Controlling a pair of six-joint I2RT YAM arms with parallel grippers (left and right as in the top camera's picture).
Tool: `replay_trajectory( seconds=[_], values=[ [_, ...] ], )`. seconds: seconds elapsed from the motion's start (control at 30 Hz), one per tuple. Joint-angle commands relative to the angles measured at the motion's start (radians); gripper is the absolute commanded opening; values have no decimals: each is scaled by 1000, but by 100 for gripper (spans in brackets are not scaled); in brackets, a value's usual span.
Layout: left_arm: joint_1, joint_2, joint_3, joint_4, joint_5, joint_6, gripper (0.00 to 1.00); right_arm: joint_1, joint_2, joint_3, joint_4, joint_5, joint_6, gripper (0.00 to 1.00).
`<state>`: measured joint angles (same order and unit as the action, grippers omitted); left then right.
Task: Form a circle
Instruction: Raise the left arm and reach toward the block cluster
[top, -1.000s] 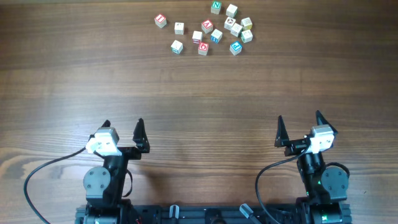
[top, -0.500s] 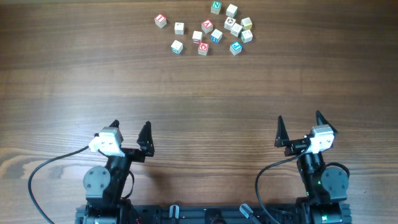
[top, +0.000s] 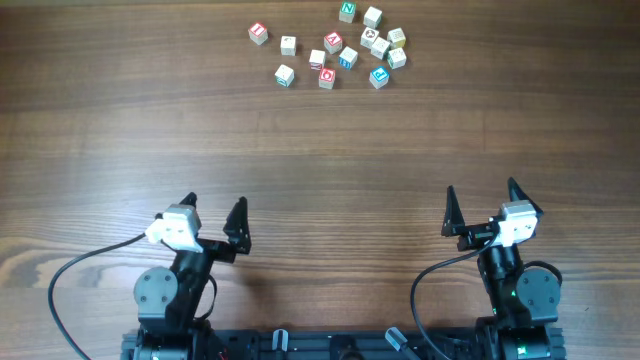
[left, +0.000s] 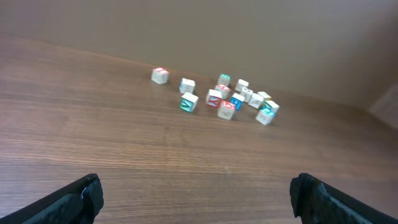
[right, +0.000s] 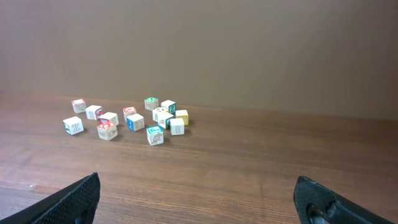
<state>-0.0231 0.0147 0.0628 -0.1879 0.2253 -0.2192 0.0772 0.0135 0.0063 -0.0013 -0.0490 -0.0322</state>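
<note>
Well forward and right of the left gripper (top: 214, 201), the circle (top: 380, 44) was three touching cubes with loose cubes (top: 287, 74) close by. Risk: wide jaws reaching in would likely knock neighbours, scattering it. Left gripper sat raised near its base, jaws spread, empty; right gripper (top: 481, 188) same.

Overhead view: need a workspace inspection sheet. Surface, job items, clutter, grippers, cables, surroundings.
Surface: wooden table, bare grain.
Job's things: letter cubes scattered at far edge, tightest knot at right; no ring formed.
Clutter: nothing seen.
Grippers: left gripper and right gripper at near edge, jaws open, empty.
Cables: black cables loop by both bases, away from cubes.
Surroundings: plain wall behind table.
</note>
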Motion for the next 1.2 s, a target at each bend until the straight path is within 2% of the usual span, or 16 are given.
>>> replay_trajectory(
  seconds=[0.0,0.2,0.53,0.8,1.0,1.07,1.17],
  values=[
    [8,-8,8,-27,55,-5,100,4,-3,-1,2,-13,-17,100],
    [8,-8,62,-129,50,6,100,4,-3,-1,2,-13,-18,100],
    [8,50,79,-140,51,5,100,4,-3,-1,2,-13,-18,100],
    [8,257,198,-144,55,5,100,4,-3,-1,2,-13,-18,100],
    [8,430,366,-253,61,2,100,4,-3,-1,2,-13,-18,100],
    [8,464,415,-301,117,2,100,4,-3,-1,2,-13,-18,100],
    [8,478,434,-361,312,2,100,4,-3,-1,2,-13,-17,100]
  ],
)
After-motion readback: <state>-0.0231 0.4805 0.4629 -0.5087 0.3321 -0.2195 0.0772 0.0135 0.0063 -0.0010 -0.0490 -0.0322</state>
